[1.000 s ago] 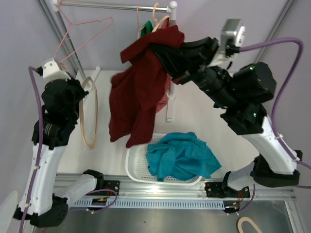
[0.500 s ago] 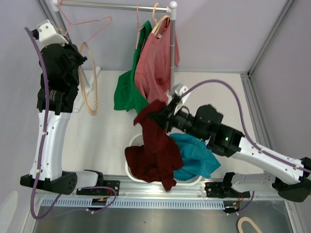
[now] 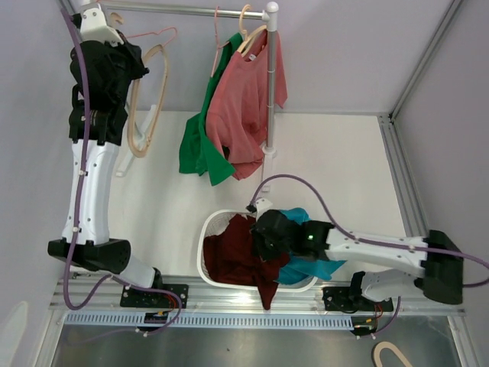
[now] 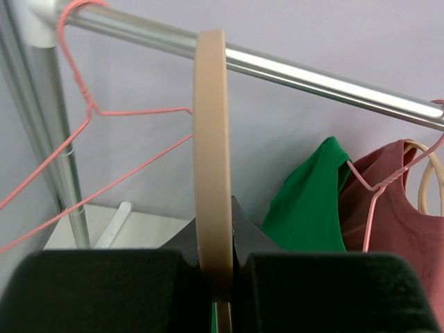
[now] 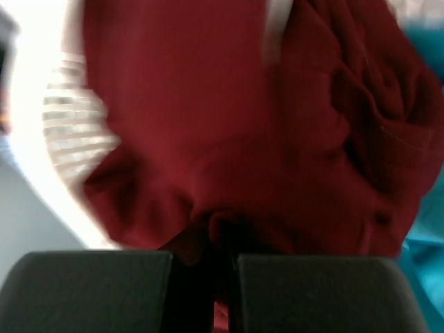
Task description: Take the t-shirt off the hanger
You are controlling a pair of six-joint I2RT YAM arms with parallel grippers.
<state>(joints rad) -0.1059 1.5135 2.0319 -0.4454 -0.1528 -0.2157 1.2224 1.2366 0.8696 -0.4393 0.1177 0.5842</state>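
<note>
The dark red t-shirt (image 3: 233, 256) lies bunched in the white basket (image 3: 205, 243) near the front of the table, one end hanging over the basket's front rim. My right gripper (image 3: 263, 235) is low over the basket and shut on a fold of the dark red t-shirt (image 5: 229, 139). My left gripper (image 3: 126, 65) is raised at the far left and shut on a bare tan wooden hanger (image 3: 141, 107), holding it just below the metal rail (image 3: 191, 11). In the left wrist view the tan hanger (image 4: 211, 139) stands edge-on between the jaws, its top at the rail (image 4: 312, 76).
A pink t-shirt (image 3: 244, 107) and a green t-shirt (image 3: 197, 149) hang on hangers from the rail by the upright pole (image 3: 270, 84). An empty pink wire hanger (image 3: 149, 34) hangs at the rail's left. A teal garment (image 3: 313, 267) lies in the basket.
My right arm has swung down from the rail with the dark red t-shirt and lowered it into the basket. My left arm has lifted the bare tan hanger up to the rail.
</note>
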